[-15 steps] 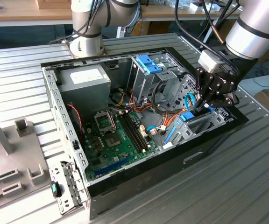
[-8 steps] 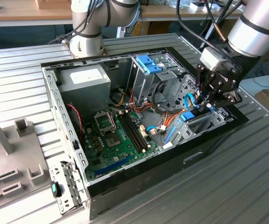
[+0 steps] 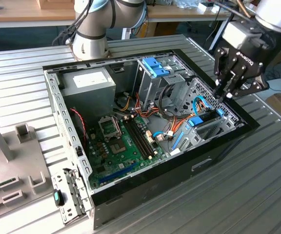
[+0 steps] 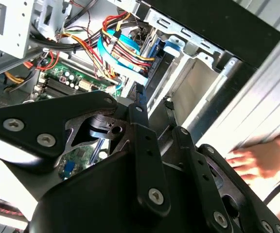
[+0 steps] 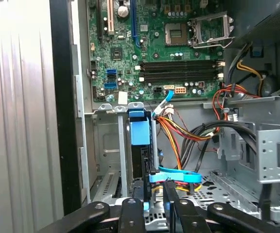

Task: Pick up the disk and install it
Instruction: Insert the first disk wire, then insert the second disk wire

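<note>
Starting wide: a ribbed grey metal surface [image 3: 257, 185] carries a black desktop computer case [image 3: 145, 180], lying on its side with the panel off. The silver-and-blue robot arm [image 3: 94, 29] rises from the surface's far edge. Inside the case, a green motherboard [image 3: 126, 141] covers the floor toward the exterior view's left.

Over at the case wall on the exterior view's right, the black two-fingered hand [image 3: 223, 96] hangs tips-down just above the perforated grey metal drive cage [image 3: 199, 100]. In both wrist views the fingers are narrow, with only a slim gap between them and nothing gripped [image 4: 153, 95] [image 5: 152, 187].

The disk [image 3: 210, 117] sits in that cage, in a slot beside the wall and directly under the fingertips. It stands on edge and shows as a thin dark strip. Its long axis runs roughly square to that wall, and the bright blue plastic carrier end [image 3: 195, 122] points toward the motherboard. The first wrist view has the same blue tab [image 5: 140, 131] capping the dark slab [image 5: 139, 160], which is wedged upright between grey cage rails. The label face can't be seen from here.

A flat light-blue data cable [image 5: 176, 174] loops across the cage, just beside the disk. Outside the case, a person's blurred fingers [image 4: 256, 160] rest on the surface.
</note>
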